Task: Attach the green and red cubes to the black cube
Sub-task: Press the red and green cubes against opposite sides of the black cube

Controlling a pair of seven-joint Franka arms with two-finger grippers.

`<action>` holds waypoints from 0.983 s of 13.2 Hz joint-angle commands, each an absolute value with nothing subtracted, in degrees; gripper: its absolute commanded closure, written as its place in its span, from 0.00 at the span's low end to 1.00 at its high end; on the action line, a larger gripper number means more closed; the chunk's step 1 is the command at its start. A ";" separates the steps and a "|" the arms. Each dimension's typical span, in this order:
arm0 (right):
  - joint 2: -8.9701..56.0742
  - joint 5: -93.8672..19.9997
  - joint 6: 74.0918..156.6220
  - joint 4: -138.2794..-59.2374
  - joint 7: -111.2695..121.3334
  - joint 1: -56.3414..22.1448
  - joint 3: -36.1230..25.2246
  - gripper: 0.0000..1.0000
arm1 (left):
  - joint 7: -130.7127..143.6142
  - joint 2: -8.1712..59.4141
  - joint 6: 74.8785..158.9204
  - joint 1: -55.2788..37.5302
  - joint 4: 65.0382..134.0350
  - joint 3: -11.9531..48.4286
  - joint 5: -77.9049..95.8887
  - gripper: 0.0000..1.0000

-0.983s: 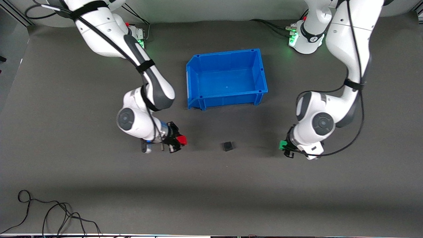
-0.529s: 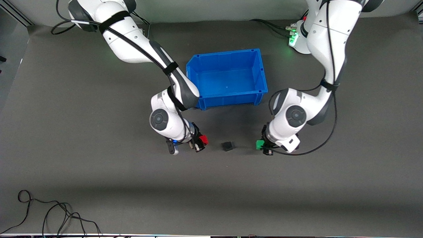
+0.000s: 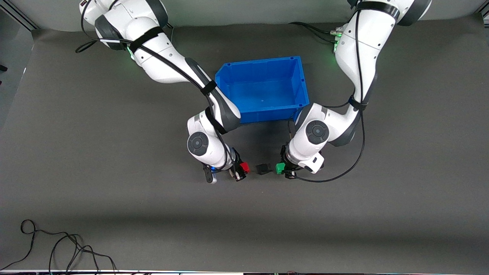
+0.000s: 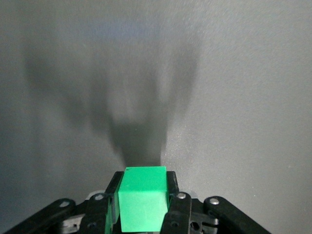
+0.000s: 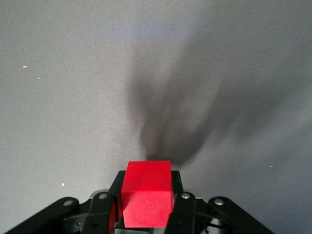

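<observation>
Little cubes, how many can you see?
3: a small red cube held in the right gripper, a small green cube in the left gripper, a matte black cube on the mat between them.

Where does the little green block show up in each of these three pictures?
Front view: green cube in the left gripper, beside the black cube.
Left wrist view: green cube between the fingers.
Right wrist view: not in it; red cube instead.
Shared landmark: grey mat.

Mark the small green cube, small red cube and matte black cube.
small green cube [image 4: 143, 204], left wrist view, its top face between the fingers.
small red cube [image 5: 147, 201], right wrist view, its top face.
matte black cube [image 3: 263, 169], front view, centre of its top.
</observation>
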State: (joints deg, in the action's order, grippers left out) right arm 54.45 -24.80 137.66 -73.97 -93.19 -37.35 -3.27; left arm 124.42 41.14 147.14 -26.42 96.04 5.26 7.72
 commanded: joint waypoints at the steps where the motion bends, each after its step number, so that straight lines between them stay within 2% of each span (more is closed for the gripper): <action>1: 58.35 -23.55 138.95 -68.39 -97.47 -38.50 -3.96 0.75 | 129.18 44.02 148.79 -28.12 93.61 4.66 8.09 1.00; 7: 60.64 -23.55 142.73 -66.71 -101.25 -40.51 -3.96 0.75 | 129.64 44.74 149.59 -29.09 93.52 4.66 8.09 1.00; 13: 60.56 -23.55 143.09 -66.88 -102.22 -40.69 -3.96 0.74 | 129.73 44.74 149.24 -29.97 93.51 4.66 8.17 1.00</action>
